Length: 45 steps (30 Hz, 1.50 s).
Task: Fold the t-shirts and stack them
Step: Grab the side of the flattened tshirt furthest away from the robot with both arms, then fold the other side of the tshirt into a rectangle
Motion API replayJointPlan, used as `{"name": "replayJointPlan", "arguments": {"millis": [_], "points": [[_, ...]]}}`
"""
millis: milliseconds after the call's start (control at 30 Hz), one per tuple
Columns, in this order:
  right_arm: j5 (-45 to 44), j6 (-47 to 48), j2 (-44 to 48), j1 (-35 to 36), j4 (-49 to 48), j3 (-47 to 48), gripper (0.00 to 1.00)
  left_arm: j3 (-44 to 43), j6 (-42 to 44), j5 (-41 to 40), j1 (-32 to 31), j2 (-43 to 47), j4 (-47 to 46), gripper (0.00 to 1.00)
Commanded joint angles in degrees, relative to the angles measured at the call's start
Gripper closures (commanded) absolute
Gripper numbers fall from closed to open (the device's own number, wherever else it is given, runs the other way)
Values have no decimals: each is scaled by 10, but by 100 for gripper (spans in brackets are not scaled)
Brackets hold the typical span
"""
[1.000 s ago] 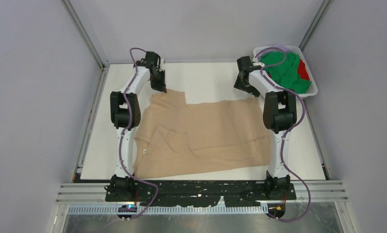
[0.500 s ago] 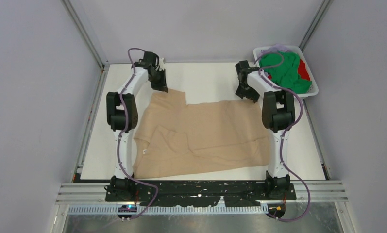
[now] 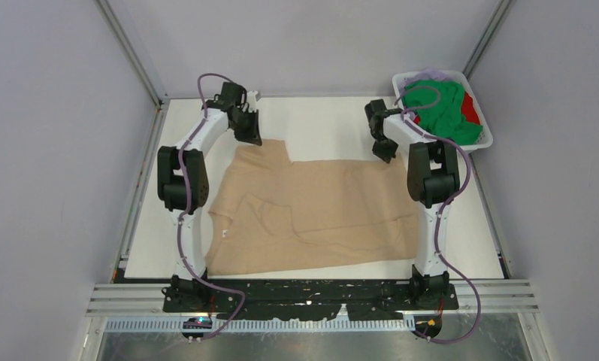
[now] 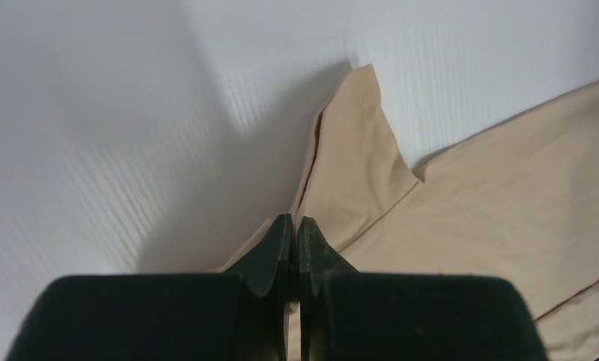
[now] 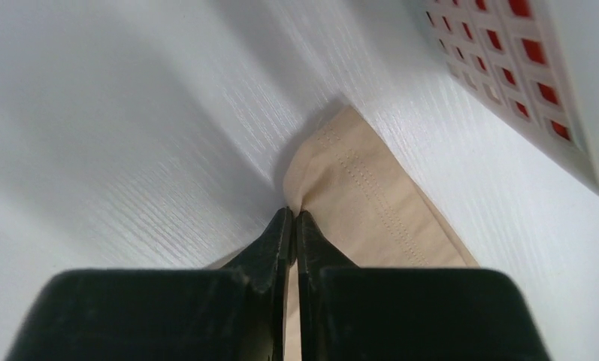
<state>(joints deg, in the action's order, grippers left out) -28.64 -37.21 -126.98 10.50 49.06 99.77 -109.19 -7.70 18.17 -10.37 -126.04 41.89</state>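
A large beige-tan t-shirt [image 3: 319, 210] lies spread over the white table. My left gripper [image 3: 249, 139] is shut on its far left corner; in the left wrist view the jaws [image 4: 294, 222] pinch the beige cloth [image 4: 506, 188], which rises in a peak ahead of them. My right gripper [image 3: 384, 156] is shut on the far right corner; in the right wrist view the fingertips [image 5: 294, 214] meet on the stitched hem of the shirt [image 5: 371, 195]. A green t-shirt [image 3: 439, 105] and a red t-shirt [image 3: 469, 107] are heaped in the basket.
The white slatted basket [image 3: 482, 141] stands at the far right corner of the table, just right of my right arm; its wall [image 5: 521, 68] shows in the right wrist view. Grey walls and metal posts close in the table.
My right gripper has come down onto the shirt's far right corner and closed from wide open. My left gripper has stayed shut on the far left corner, its arm shifting slightly.
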Motion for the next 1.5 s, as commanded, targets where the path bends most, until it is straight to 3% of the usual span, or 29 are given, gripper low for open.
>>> {"name": "replayJointPlan", "arguments": {"millis": [0,467,800,1467], "points": [[-10,14,41,-1,-39,-10,94,39,30,13,-15,76,-42,100],[46,53,216,28,-135,-211,95,283,63,-35,-83,272,-132,100],[37,55,328,44,-142,-322,95,455,0,-70,-107,437,-200,100],[41,95,482,44,-115,-412,95,614,-79,-157,-190,662,-169,100]]}}
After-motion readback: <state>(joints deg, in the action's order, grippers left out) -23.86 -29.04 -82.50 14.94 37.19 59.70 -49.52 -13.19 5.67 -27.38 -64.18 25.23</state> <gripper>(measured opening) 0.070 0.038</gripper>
